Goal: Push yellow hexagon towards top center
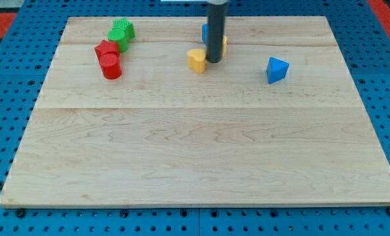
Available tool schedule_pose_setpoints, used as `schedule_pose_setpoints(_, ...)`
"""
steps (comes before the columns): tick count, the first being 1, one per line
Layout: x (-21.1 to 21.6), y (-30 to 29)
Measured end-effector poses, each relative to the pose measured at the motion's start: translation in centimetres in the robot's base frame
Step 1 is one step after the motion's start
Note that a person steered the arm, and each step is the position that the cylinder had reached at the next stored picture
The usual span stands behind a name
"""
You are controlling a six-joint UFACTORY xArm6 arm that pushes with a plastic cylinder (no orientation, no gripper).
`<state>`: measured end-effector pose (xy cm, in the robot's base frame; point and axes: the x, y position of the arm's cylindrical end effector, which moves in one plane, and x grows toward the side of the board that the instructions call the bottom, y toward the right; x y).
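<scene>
Rod tip beside a yellow block on the wooden board (pixel 201 164).
My tip (pixel 214 61), gripperless, holds nothing, just right of the yellow block (pixel 196 59); rod hides most of a blue block (pixel 205 31); no writing legible.

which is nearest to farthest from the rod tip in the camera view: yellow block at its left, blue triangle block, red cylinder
From my tip:
1. Yellow block, right beside it on the view's left.
2. Blue triangular block, off to the view's right.
3. Red cylinder, far to the view's left.
</scene>
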<state>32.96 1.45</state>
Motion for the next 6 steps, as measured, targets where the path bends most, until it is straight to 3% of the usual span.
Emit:
schedule_pose_setpoints(1, 0.5, 4.5)
schedule_pose_setpoints(2, -2.6, 13.4)
schedule_pose_setpoints(3, -7.2, 14.7)
schedule_pose_setpoints(6, 1.4, -5.8)
